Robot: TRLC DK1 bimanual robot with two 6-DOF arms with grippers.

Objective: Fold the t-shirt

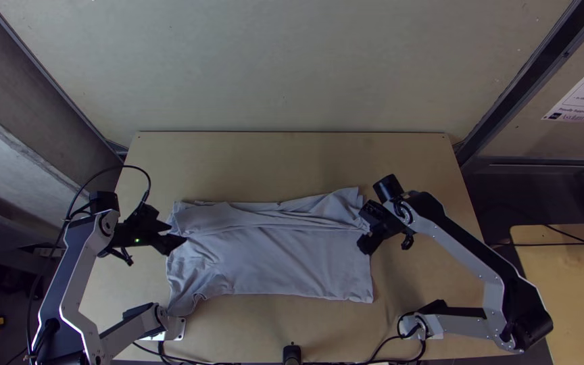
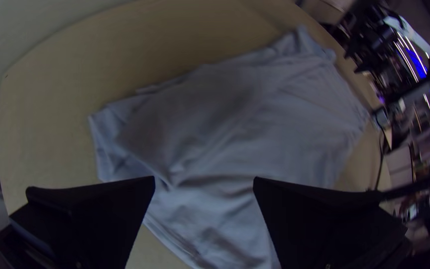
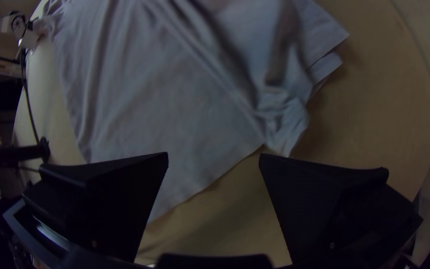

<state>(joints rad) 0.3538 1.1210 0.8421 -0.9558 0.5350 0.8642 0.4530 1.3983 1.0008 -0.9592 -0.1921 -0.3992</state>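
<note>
Wooden table's [image 1: 285, 165] near edge bears black cables [image 1: 424, 346]; fingers [image 2: 110, 214] wide on left gripper [image 1: 177, 242] and right gripper [image 1: 364, 230].

And here are both arms, bent at the elbow! The left arm [image 1: 76, 270] runs up from the lower left, its silver-grey forearm steep, its black wrist [image 1: 105, 201] turned inward, so the left end effector [image 1: 175, 235] points towards the middle. A little green light [image 1: 137, 240] glows on it. Across from it, the right arm [image 1: 471, 253] folds out to an elbow at the lower right, then slants back up and inward, and the right end effector [image 1: 365, 230] faces the left one, well apart. In the wrist views, both pairs of flat black fingers stand wide apart, nothing gripped between them!
</note>
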